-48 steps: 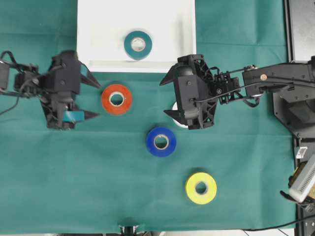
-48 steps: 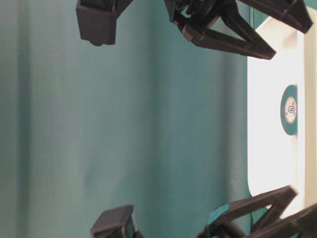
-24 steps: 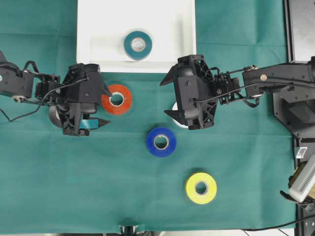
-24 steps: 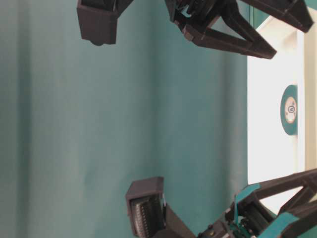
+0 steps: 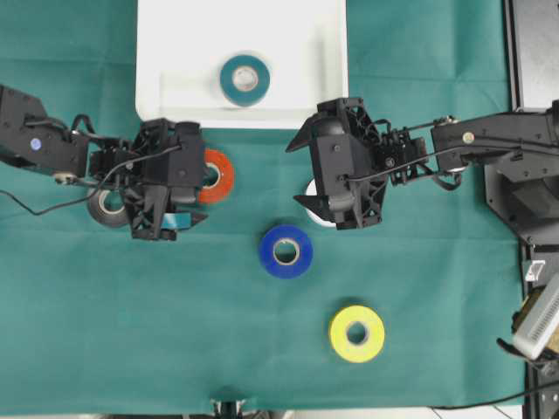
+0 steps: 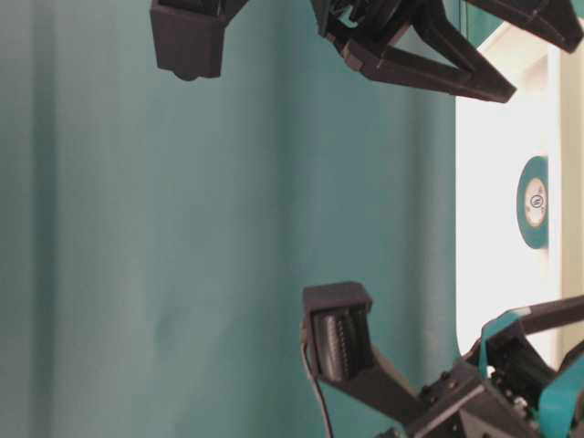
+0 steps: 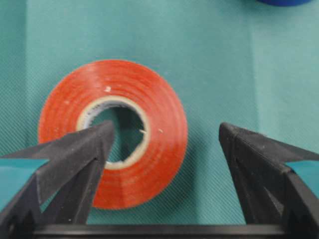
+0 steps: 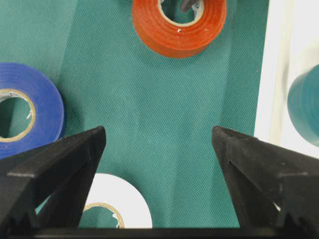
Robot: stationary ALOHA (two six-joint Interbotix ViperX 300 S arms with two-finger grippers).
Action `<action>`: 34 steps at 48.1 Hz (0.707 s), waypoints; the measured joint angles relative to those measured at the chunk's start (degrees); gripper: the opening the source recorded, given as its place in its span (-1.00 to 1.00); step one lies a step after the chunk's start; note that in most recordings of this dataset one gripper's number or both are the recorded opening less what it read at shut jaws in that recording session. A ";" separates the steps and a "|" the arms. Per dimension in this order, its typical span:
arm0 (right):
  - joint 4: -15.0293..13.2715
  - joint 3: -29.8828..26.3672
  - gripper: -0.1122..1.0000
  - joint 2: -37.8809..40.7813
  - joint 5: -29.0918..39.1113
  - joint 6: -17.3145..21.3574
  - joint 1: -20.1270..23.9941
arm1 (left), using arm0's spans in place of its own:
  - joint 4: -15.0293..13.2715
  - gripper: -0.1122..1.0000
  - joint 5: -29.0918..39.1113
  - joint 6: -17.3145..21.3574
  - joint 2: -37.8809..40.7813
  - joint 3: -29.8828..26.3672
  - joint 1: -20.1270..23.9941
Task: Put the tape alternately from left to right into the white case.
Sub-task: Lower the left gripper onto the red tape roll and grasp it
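The white case (image 5: 175, 52) lies at the top of the overhead view with the teal tape roll (image 5: 244, 79) inside it. On the green cloth lie the red-orange roll (image 5: 220, 175), black roll (image 5: 105, 208), blue roll (image 5: 286, 251) and yellow roll (image 5: 356, 333). My left gripper (image 7: 165, 130) is open around the red-orange roll's (image 7: 149, 149) right side, one finger over its hole, the other outside the ring. My right gripper (image 8: 158, 132) hangs open and empty above the white roll (image 8: 124, 199), which is mostly hidden from overhead.
The right wrist view shows the case rim (image 8: 279, 74) at its right, with the teal roll (image 8: 306, 107) beyond and the blue roll (image 8: 45, 99) at its left. The black robot base (image 5: 533, 175) stands along the right edge. Bare cloth spreads over the lower left.
My left gripper has travelled right, from beside the red-orange roll to over it, uncovering the black roll behind it. The right gripper has stayed put.
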 measured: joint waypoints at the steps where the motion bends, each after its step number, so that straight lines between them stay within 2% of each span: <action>1: 0.00 0.00 0.52 0.00 0.00 0.00 0.00 | 0.00 0.93 0.09 0.09 0.18 -0.09 0.00; 25: 0.00 0.44 0.52 0.00 -1.23 0.00 0.00 | 0.26 0.87 0.00 -0.18 2.64 -1.49 0.09; 29: 0.00 0.44 0.52 0.00 -1.23 0.00 0.00 | 0.18 0.71 -0.09 -0.26 2.64 -1.49 0.09; 34: 0.00 0.44 0.52 0.00 -1.23 0.00 0.00 | 0.18 0.23 -0.09 -0.35 2.64 -1.49 0.44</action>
